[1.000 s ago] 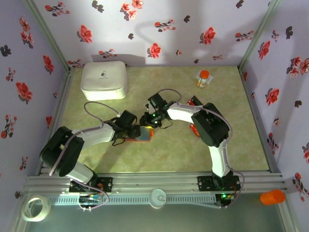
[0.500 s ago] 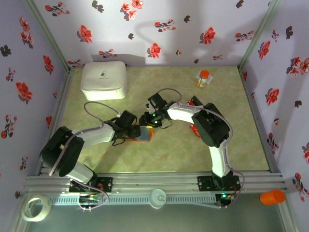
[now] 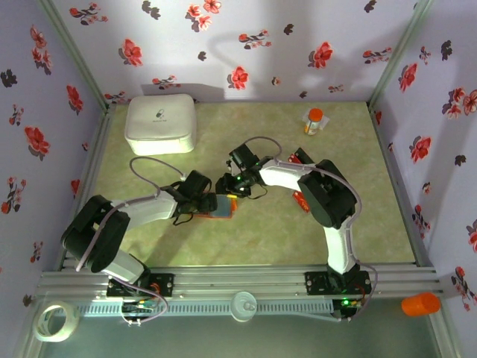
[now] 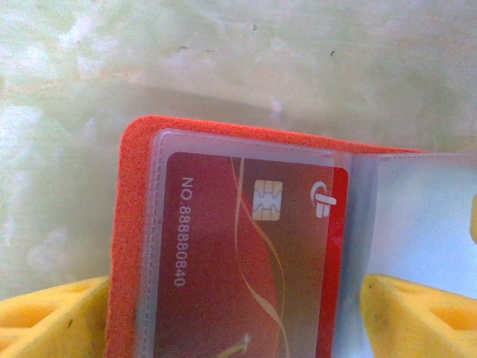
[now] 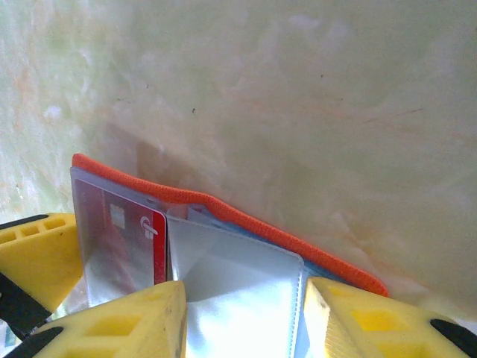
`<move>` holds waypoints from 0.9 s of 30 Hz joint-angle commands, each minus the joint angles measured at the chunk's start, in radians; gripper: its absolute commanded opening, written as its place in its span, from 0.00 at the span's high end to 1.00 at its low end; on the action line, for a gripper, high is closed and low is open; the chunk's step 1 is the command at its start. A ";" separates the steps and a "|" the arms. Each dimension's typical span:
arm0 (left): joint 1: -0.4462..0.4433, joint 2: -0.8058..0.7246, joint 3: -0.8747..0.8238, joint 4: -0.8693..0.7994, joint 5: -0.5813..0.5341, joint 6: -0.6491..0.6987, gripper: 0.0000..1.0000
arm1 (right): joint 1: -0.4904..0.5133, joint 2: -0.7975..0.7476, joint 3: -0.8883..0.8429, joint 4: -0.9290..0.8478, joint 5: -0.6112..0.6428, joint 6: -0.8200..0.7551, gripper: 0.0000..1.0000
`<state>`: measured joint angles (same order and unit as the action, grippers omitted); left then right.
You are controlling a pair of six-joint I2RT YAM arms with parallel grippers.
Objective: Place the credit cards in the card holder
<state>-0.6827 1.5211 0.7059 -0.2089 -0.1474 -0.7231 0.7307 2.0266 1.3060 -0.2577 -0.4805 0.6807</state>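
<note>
A pale green marbled tabletop sits inside lilac walls printed with red and dark flowers, with a metal rail along the bottom of the top view. A white rounded box stands at upper left and a small orange-capped bottle at upper right. The card holder lies open at the centre, orange cover down. One red card with a chip sits in its left clear pocket. The left gripper is spread wide, a yellow finger on either side of that card. The right gripper is parted and released, with a clear sleeve lying between its fingers. Loose red cards lie right of centre, beside the right arm.
</note>
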 commanded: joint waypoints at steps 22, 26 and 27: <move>-0.008 0.016 -0.013 0.026 0.041 0.016 0.15 | -0.008 0.007 0.001 0.083 -0.118 0.078 0.60; -0.006 -0.032 0.007 -0.007 0.032 0.023 0.09 | -0.007 -0.012 -0.004 0.086 -0.117 0.088 0.60; -0.006 -0.049 0.014 -0.018 0.029 0.024 0.07 | -0.006 -0.019 -0.005 0.085 -0.115 0.089 0.60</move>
<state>-0.6838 1.5009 0.7059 -0.2100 -0.1291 -0.7185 0.7261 2.0296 1.3060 -0.1879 -0.5774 0.7452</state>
